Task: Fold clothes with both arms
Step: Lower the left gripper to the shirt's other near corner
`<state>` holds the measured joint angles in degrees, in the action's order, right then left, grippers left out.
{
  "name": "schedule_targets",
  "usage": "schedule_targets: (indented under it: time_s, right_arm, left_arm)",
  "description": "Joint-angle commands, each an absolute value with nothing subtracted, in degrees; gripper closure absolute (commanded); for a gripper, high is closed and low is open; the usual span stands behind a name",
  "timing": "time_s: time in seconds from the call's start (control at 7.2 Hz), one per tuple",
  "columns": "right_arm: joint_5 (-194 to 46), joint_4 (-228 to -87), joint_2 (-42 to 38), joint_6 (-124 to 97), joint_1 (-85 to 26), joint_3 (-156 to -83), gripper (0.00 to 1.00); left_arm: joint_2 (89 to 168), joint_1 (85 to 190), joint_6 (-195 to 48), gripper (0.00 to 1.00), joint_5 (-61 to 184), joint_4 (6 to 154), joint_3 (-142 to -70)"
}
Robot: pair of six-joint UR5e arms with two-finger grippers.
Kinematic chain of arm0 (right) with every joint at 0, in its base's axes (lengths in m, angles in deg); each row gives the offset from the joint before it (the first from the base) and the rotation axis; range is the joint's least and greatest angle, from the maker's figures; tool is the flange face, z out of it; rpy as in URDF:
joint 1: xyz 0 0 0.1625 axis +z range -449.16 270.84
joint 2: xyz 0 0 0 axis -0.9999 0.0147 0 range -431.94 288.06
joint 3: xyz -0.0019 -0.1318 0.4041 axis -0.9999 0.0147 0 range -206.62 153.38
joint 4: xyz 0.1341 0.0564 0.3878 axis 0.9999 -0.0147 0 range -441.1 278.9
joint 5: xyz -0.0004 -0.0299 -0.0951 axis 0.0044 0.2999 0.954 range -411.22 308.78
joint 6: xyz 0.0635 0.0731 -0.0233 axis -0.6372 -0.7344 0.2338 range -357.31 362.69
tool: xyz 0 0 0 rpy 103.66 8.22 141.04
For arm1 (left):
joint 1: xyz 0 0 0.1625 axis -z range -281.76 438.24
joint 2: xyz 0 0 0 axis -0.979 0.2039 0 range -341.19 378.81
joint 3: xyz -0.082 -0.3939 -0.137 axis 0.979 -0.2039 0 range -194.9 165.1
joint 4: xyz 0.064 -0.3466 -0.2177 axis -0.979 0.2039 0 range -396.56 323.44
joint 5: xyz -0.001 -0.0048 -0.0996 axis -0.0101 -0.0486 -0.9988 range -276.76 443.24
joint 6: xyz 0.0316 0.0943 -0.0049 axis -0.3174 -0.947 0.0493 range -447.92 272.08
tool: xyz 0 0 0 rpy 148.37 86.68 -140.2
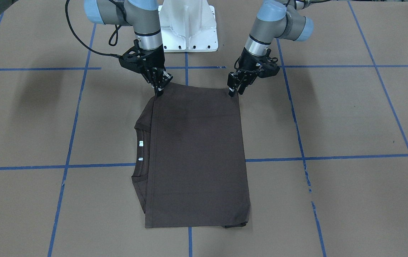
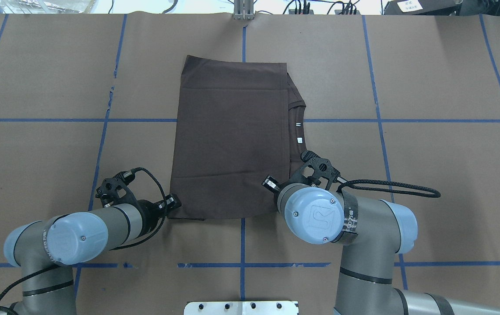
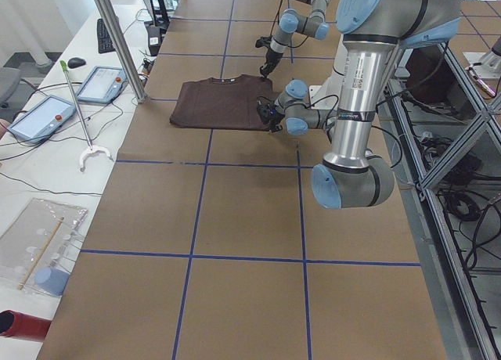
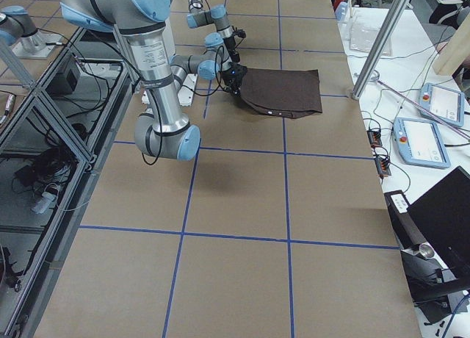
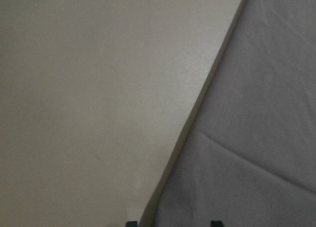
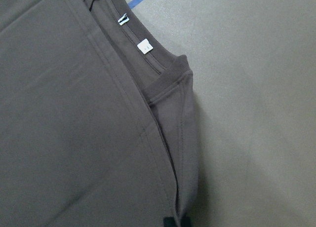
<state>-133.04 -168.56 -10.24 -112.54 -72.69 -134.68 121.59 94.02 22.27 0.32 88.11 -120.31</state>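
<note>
Brown-grey T-shirt (image 1: 197, 157) lies flat, folded into a tall rectangle, mid surface (image 1: 332, 117), straight out from the white base (image 1: 188, 25). Top layer is smooth. The collar (image 1: 140, 150) and two small white labels (image 1: 140, 143) peek out along the shirt's long edge on the robot's right side. A folded sleeve edge shows at both ends of that side.

Both arms reach down to the shirt's short edge nearest the robot, one hand per corner. Left arm (image 2: 79, 234) comes in low. The left hand (image 1: 233, 93) is at the left near corner, tips down at the cloth edge. In the left wrist view its two fingertips (image 5: 215, 223) stand apart with the shirt's edge running between them; the gap is wide and nothing is pinched there.

Right arm (image 2: 320, 214) stands steeper. The right hand (image 1: 159, 92) is at the right near corner, just beside the collar end. In the right wrist view its fingertips (image 6: 170, 222) sit close together on the doubled fabric of the shirt, which narrows into them, so it looks clamped on the T-shirt.

Blue tape lines (image 1: 332, 156) cross the brown surface; two pass under the shirt.
</note>
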Motion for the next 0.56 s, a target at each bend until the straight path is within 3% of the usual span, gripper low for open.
schedule_targets:
  time_s: [0.0,0.42]
  right_arm:
    - [-133.0,-168.6,-10.2,-112.5,-72.7,-134.6,1.00]
    - [-133.0,-168.6,-10.0,-112.5,-72.9,-134.7,1.00]
  left_arm:
    - [121.8,93.8,24.4,1.00,0.4,87.6,-120.6]
    - [123.0,93.8,26.0,1.00,-0.2,87.5,-121.0]
